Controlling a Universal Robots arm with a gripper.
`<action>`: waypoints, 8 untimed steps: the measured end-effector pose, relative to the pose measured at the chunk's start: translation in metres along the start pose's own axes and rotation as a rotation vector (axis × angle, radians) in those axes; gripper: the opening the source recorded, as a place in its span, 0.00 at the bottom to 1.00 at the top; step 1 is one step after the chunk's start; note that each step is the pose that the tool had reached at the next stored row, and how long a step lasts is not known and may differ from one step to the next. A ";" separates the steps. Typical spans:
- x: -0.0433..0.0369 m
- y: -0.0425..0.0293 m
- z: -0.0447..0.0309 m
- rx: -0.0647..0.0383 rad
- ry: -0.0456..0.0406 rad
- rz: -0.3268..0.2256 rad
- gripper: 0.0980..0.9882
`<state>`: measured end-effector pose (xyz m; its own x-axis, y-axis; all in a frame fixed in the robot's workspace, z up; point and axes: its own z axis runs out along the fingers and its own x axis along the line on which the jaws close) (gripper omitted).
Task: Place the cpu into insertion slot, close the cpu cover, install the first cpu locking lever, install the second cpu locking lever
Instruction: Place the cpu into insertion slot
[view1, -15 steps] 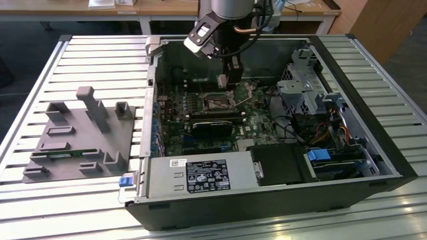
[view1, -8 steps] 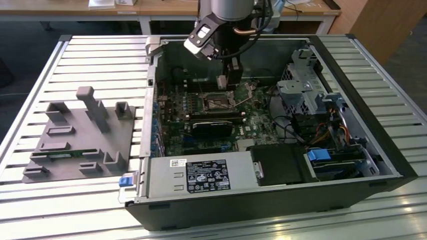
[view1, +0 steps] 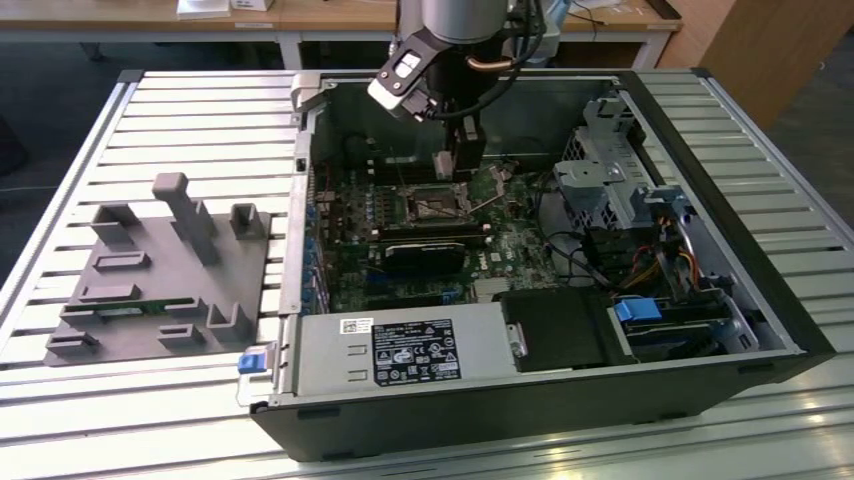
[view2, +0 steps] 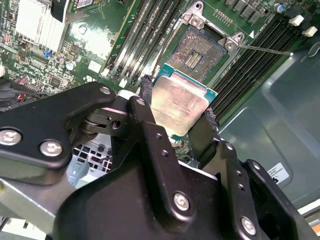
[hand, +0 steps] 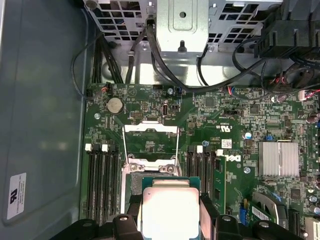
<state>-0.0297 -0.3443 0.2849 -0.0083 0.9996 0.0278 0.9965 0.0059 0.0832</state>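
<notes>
Gripper (view2: 176, 111) clamped on chip (view2: 184, 102); chip held flat, metal top up. Socket (view2: 200, 49) left bare, below chip and slightly ahead of fingertips. Chip not yet seated. Cover (hand: 150, 129) raised open at socket's far side.

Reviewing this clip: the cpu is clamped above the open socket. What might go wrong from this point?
1. The gripper grips the cpu by two edges only; it might slip or tilt and land skewed in the insertion slot.
2. The memory slots flank the slot closely, so the fingers could strike them on the way down.
3. The open cpu cover beside the slot may snag the chip.
</notes>
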 end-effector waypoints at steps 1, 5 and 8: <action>0.0000 0.0000 0.0002 0.000 0.0000 0.000 0.50; 0.0000 -0.0001 0.0008 0.000 0.0000 0.000 0.50; 0.0000 -0.0004 0.0016 0.000 0.0004 0.000 0.50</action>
<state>-0.0300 -0.3443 0.2832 -0.0081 0.9996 0.0282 0.9965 0.0057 0.0835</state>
